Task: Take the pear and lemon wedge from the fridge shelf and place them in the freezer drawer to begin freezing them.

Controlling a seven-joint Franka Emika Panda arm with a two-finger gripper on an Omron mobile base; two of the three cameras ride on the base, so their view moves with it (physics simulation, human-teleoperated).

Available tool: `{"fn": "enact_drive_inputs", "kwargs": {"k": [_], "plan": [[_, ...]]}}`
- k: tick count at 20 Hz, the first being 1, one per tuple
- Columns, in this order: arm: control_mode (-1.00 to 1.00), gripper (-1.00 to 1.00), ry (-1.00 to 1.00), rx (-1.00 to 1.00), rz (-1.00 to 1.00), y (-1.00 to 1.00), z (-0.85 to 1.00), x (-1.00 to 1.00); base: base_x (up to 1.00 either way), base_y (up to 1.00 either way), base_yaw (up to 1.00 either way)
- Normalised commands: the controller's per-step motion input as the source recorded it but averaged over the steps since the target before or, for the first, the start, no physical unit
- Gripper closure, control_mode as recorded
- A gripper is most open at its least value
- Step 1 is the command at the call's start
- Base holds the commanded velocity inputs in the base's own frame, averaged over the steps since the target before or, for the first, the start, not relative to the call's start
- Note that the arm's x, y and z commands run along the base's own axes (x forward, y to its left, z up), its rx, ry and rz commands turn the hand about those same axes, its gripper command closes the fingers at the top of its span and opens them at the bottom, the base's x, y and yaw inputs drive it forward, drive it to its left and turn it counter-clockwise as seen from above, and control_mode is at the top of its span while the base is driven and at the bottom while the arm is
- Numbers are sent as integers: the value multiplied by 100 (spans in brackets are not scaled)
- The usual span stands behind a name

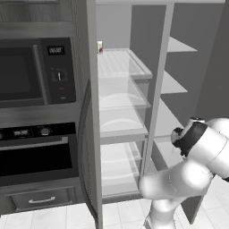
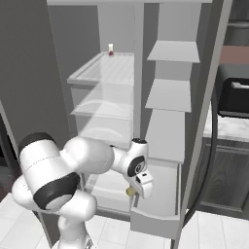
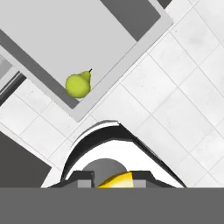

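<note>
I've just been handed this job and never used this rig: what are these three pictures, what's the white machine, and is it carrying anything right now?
The white machine is a robot arm on a base that drives, working at an open fridge. Two pictures come from cameras on the base, behind the arm to its left and right. The third looks along the gripper from a camera on the hand.

In the hand view, the pear already lies in the freezer drawer, near a front corner. The lemon wedge sits between the fingertips, so the gripper is shut on it. In the right base view the gripper hangs by the pulled-out drawer's near edge. Up on the ribbed fridge shelf stands a small white jar.
</note>
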Motion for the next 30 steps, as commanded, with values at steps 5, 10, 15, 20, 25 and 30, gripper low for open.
{"fn": "enact_drive_inputs", "kwargs": {"k": [5,10,15,20,25,30], "plan": [[-100,100,-1,2,0,-25,-35,30,0,0,0],[-100,100,0,4,0,-16,-33,45,0,0,0],[-100,100,0,6,0,-13,-29,49,0,0,0],[-100,100,-2,3,0,-16,-34,32,0,0,0],[-100,100,-2,0,0,-10,-43,26,0,0,0],[-100,100,0,0,0,-5,-53,15,0,0,0]]}}
